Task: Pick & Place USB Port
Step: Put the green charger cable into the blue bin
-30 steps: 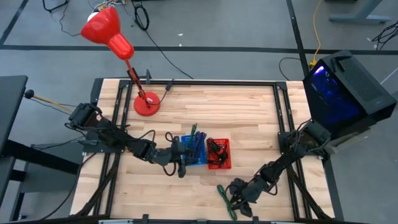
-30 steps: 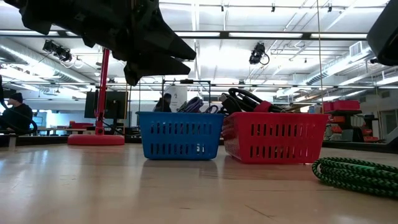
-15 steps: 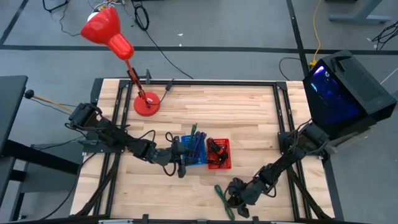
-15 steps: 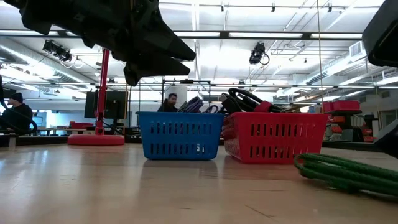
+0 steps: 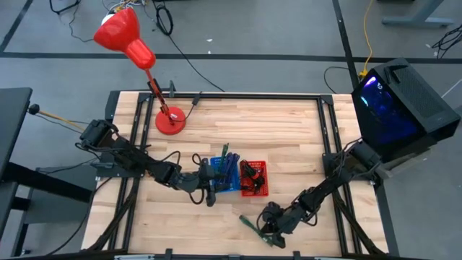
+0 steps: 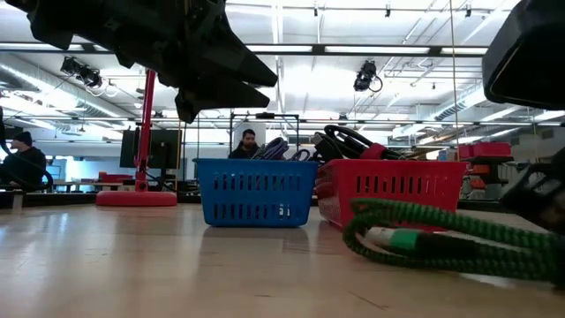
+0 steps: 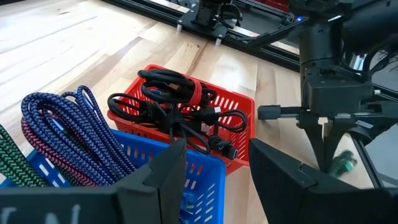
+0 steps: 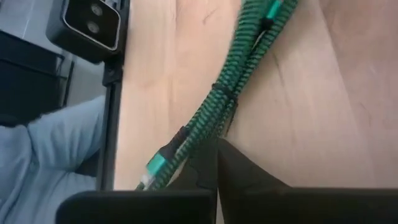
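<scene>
While the right gripper point(image 5: 268, 230) jaws clamp the green cable point(image 6: 441, 243), it looks light and floppy. Holding mid-bundle seems safest. Left gripper point(image 7: 211, 168) jaws wait open.

We see a blue basket point(image 6: 256, 192) standing on the wooden worktop point(image 6: 177, 265), with a red basket point(image 6: 388, 193) just beside it, dark cables heaped above its rim. A bundled green cable point(image 6: 441, 247) lies on the worktop in front of the red basket. A red lamp base point(image 6: 137, 198) sits behind the blue basket. A dark arm point(image 6: 168, 44) hangs above the blue basket. A person point(image 6: 248, 143) shows behind it.
</scene>
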Controlling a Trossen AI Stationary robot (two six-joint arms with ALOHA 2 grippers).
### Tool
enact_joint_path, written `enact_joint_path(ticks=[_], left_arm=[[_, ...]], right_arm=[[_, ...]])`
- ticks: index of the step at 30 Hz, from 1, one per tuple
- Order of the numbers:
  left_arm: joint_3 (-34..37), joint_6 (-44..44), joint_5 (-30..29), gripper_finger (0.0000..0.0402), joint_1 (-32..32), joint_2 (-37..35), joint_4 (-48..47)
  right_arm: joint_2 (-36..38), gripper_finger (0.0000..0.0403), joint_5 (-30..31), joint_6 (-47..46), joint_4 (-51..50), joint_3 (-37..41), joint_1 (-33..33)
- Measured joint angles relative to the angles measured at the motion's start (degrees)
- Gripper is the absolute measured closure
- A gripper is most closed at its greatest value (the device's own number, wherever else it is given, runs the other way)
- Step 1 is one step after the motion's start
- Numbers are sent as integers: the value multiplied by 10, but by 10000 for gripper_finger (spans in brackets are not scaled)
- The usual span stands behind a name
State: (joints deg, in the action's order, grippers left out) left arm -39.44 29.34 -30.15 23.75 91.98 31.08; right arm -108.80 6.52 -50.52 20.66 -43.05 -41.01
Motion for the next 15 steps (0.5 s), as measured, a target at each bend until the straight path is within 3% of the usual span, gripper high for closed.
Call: enact_joint_path(ticks=[11,15], left_arm=[[0,0,0,225,0,0,2],[0,1,0,225,0,0,3]], right_arm=[[168,402,36,93,-150,3,22],[175,403,38,90,-148,1,10]])
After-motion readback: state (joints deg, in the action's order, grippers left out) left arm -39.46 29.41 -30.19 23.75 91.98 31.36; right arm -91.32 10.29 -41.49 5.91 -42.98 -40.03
